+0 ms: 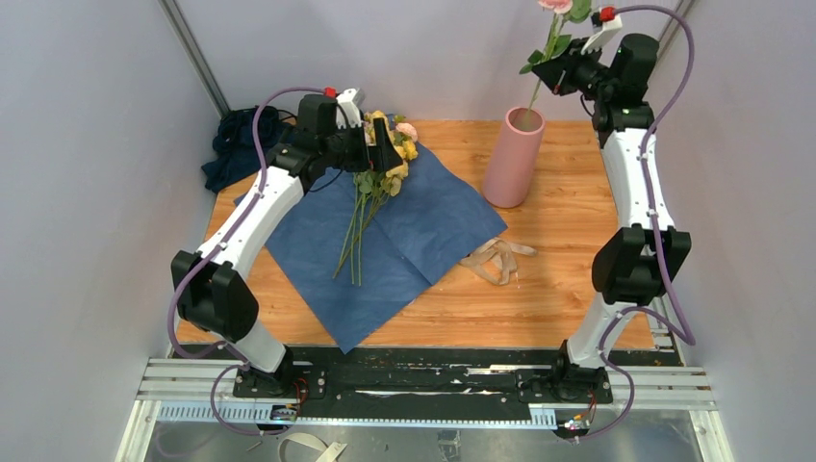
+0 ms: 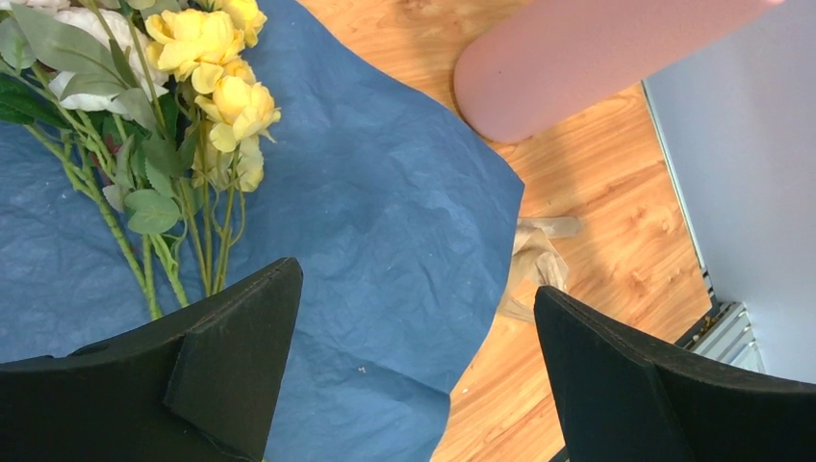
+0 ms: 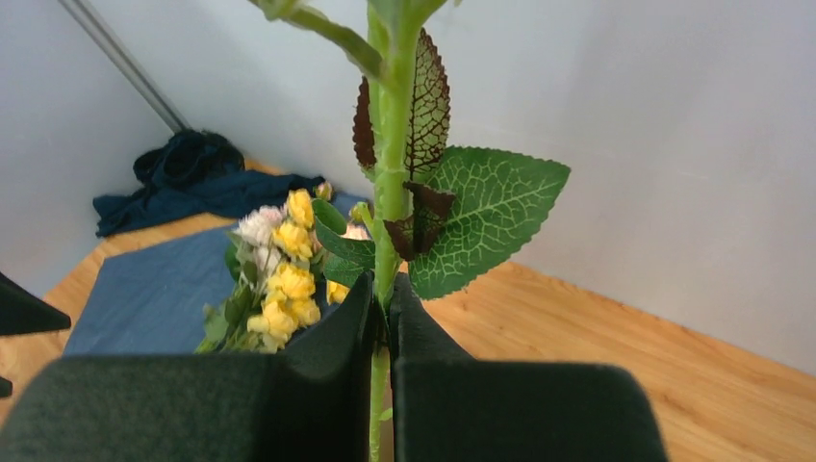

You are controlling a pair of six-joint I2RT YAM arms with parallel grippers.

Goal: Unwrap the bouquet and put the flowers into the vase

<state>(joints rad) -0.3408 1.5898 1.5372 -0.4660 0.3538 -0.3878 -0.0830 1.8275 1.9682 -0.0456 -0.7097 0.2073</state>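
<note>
Clamps 1 pink flower (image 1: 555,6) by its stem in the right gripper (image 1: 563,69), upper right of the top view. Presses the jaws together on the green stalk just under a veined leaf, as shown in the right wrist view. Aims the stem's lower end down and left at the mouth of the vase (image 1: 511,159), right of centre at the back of the table (image 1: 568,308). Cannot tell whether inside the rim or just above it.

Hovers over the rest of the flowers (image 1: 369,197) with the left gripper (image 1: 383,146), jaws spread wide, nothing between them. Shows those stems lying on the opened blue paper (image 1: 423,236), centre-left, and the ribbon (image 1: 496,258) loose on the wood just right of centre, just off the paper's edge.

Likely trouble from here:
- Missing the narrow mouth, through lowering a slanted stem off-line.
- Toppling the vase, tall, slim and unsupported, by dragging the stem sideways or snagging a leaf on the rim.
- Releasing too high, with a long stalk and a heavy bloom apt to lever out over the rim.
- Twisting in the pinch, given so thin and smooth a stalk.
- At centre-left, pinching paper along with stems and dragging the sheet, or grabbing more than 1 stem.
</note>
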